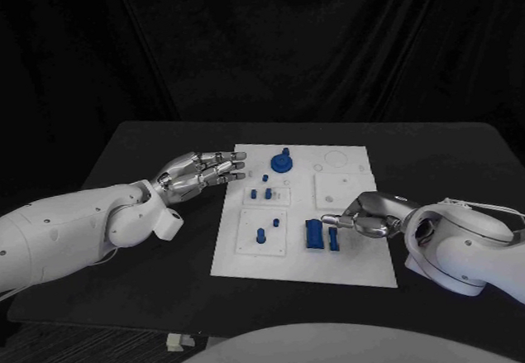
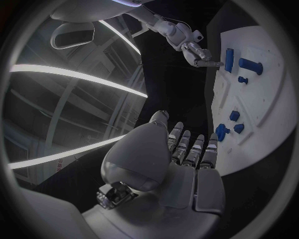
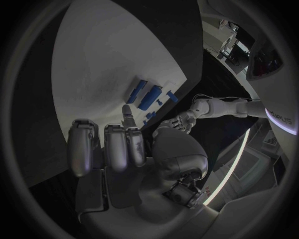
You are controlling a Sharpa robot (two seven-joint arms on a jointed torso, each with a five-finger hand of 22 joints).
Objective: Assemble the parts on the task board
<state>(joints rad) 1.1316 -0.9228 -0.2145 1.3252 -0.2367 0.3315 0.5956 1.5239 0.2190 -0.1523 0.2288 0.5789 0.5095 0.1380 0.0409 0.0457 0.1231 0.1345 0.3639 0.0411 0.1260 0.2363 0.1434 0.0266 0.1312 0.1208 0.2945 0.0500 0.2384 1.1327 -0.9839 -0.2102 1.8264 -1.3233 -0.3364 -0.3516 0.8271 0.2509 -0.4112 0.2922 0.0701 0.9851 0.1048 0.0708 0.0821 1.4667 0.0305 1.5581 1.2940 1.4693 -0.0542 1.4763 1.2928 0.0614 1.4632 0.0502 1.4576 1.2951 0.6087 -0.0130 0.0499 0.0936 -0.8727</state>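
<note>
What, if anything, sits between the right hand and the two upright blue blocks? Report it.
Nothing visible. The right hand hovers beside the two upright blue blocks on the white task board, fingertips pointing at them with only bare board between.

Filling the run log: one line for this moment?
left robot hand: empty, at task board edge | right robot hand: empty, beside two long blue parts | assembly unfinished

You have 1 board [image 1: 339, 251] on 1 table [image 1: 130, 156], 2 arms and 2 hands: left [image 1: 196, 173], right [image 1: 366, 216]. You can count about 8 blue parts on the board: 2 long blocks [image 1: 314, 236], 1 round knob [image 1: 283, 161] and roughly 5 small pegs [image 1: 260, 195].
</note>
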